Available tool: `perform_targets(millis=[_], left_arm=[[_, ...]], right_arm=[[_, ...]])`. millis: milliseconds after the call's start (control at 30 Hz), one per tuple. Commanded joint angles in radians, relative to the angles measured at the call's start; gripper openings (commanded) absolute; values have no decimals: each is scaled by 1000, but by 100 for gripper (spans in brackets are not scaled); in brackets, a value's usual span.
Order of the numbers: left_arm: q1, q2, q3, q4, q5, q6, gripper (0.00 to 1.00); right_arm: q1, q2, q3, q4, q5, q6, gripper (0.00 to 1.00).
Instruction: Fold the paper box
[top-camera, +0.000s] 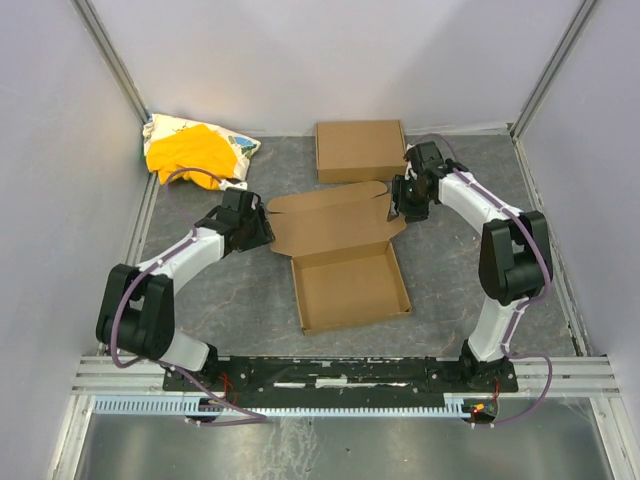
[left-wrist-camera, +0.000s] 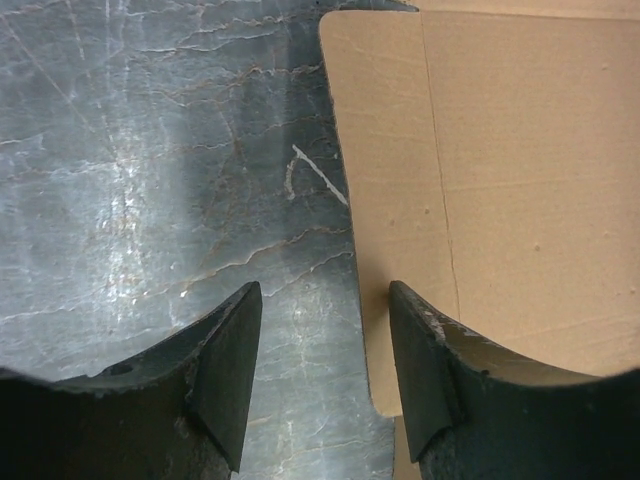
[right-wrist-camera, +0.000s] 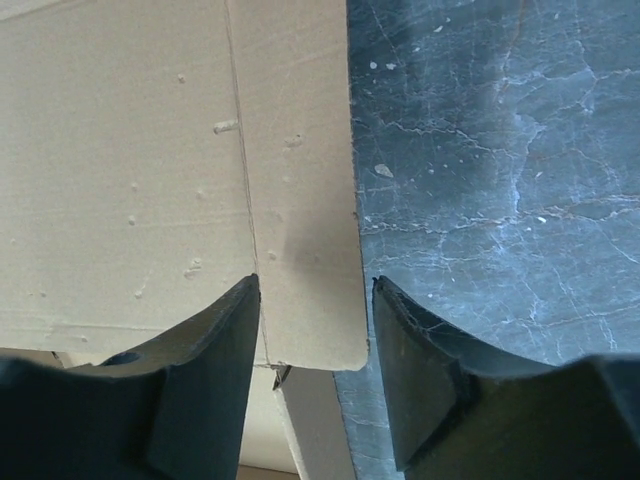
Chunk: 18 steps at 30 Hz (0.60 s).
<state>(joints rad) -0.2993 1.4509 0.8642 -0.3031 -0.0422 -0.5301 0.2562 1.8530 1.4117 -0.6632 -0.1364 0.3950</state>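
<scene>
The paper box (top-camera: 345, 285) lies in the middle of the table as a shallow brown tray with its lid (top-camera: 330, 218) laid open flat behind it. My left gripper (top-camera: 264, 232) is at the lid's left side flap (left-wrist-camera: 390, 200). In the left wrist view its jaws (left-wrist-camera: 325, 345) stand open, and the flap's edge runs just inside the right finger (left-wrist-camera: 430, 380). My right gripper (top-camera: 398, 206) is at the lid's right side flap (right-wrist-camera: 300, 200). Its jaws (right-wrist-camera: 315, 335) stand open astride the flap's rounded end, gripping nothing.
A second flat brown cardboard box (top-camera: 360, 150) lies at the back, just behind the lid and next to the right arm. A yellow cloth bundle (top-camera: 195, 150) sits in the back left corner. White walls close in the grey table (top-camera: 200, 300) on three sides.
</scene>
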Motion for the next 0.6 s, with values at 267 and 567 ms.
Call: perform_targets(millis=[267, 567], left_arm=[[-25, 57, 82, 97, 22, -15, 42], [-60, 67, 157, 57, 11, 72, 23]], right_arm=[[67, -18, -11, 66, 50, -11, 18], [83, -123, -71, 70, 58, -6, 2]])
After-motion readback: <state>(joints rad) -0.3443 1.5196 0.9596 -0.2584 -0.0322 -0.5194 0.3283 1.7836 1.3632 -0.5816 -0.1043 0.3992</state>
